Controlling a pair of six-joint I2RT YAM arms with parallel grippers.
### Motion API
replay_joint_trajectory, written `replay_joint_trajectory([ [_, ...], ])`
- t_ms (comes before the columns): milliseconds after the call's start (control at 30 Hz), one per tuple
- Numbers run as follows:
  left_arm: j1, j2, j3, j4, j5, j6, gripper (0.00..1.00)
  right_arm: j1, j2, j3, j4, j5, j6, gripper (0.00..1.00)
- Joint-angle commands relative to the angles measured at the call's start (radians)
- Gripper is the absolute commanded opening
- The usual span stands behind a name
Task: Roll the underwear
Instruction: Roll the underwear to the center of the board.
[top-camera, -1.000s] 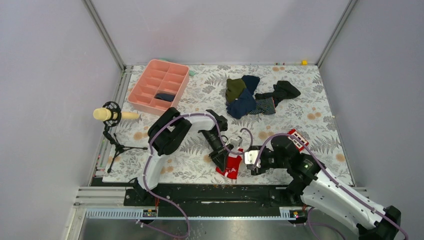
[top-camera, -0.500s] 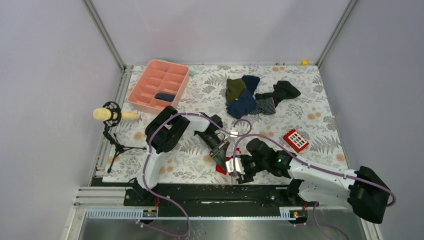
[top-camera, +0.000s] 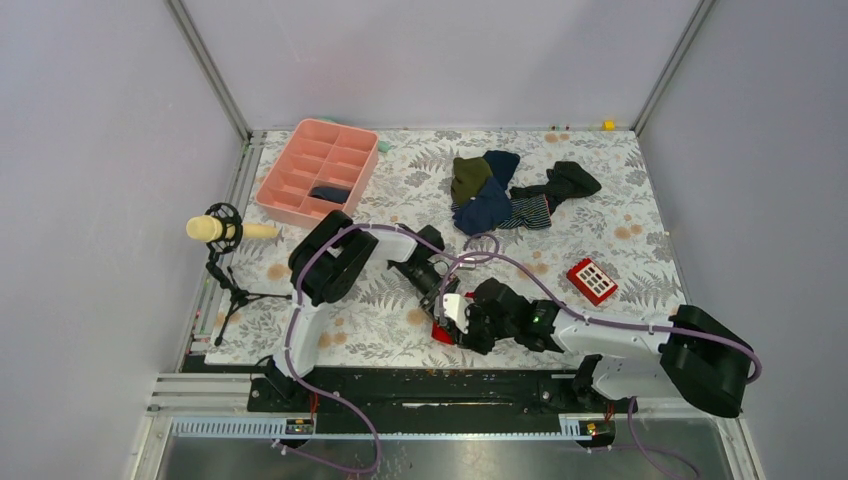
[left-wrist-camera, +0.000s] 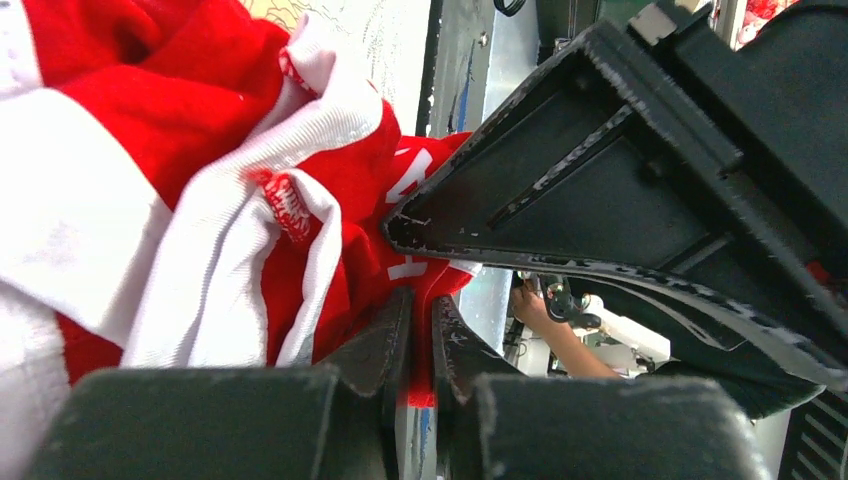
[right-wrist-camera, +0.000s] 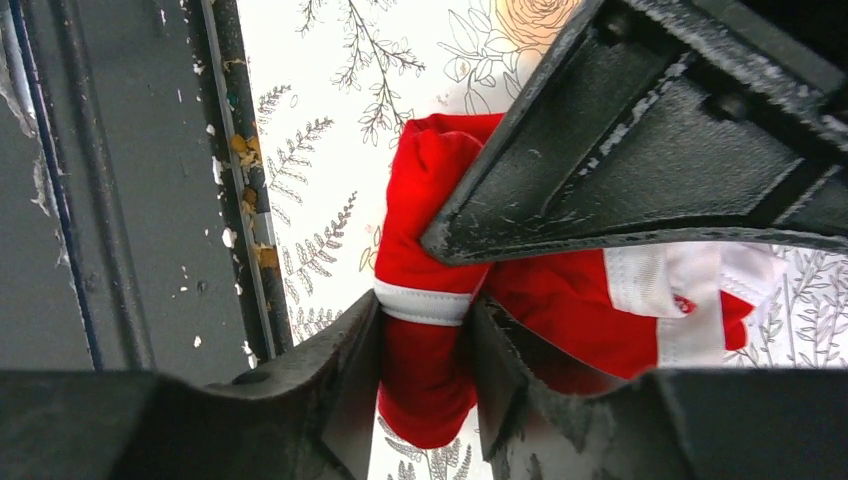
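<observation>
The red underwear with white trim lies bunched near the table's front edge, mostly hidden under both grippers in the top view. My left gripper reaches in nearly level from the left. In the left wrist view the left gripper is shut on a thin fold of the underwear. My right gripper comes in from the right. In the right wrist view the right gripper presses both sides of a rolled end of the underwear at its white band. Each wrist view shows the other gripper's black finger close by.
A pink compartment tray stands at the back left. Navy and olive garments and a black one lie at the back. A small red box sits to the right. A microphone on a tripod stands left. The metal front rail runs close by.
My right gripper has swung left from beside the underwear onto it, and its jaws have narrowed around the rolled end. The left gripper has kept its grip, shifting slightly.
</observation>
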Motion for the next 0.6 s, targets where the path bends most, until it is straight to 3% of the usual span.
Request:
replay_joint_trajectory([
  [0,0.034,0.010,-0.005,0.092,-0.120,0.014,0.00,0.011,0.035,0.041,0.064,0.038,0.016,0.33],
  [67,0.049,-0.002,-0.002,0.093,-0.132,-0.001,0.01,0.010,0.053,0.067,0.023,-0.010,0.002,0.08],
  [100,0.061,-0.023,-0.006,0.105,-0.147,-0.024,0.07,0.010,0.061,0.081,0.002,-0.031,0.012,0.00],
  [167,0.095,-0.095,-0.046,0.235,-0.188,-0.155,0.19,-0.004,0.079,0.112,-0.036,-0.081,0.047,0.00],
  [267,0.175,-0.270,-0.208,0.650,-0.284,-0.504,0.26,-0.052,0.119,0.165,-0.110,-0.196,0.109,0.00],
  [333,0.223,-0.352,-0.256,0.794,-0.394,-0.647,0.42,-0.083,0.160,0.201,-0.151,-0.270,0.136,0.00],
  [367,0.242,-0.380,-0.250,0.790,-0.451,-0.697,0.50,-0.107,0.177,0.215,-0.169,-0.297,0.155,0.00],
  [433,0.273,-0.416,-0.209,0.727,-0.532,-0.755,0.55,-0.157,0.222,0.237,-0.182,-0.365,0.199,0.00],
  [567,0.292,-0.536,-0.181,0.635,-0.677,-0.718,0.65,-0.249,0.309,0.262,-0.192,-0.486,0.224,0.00],
])
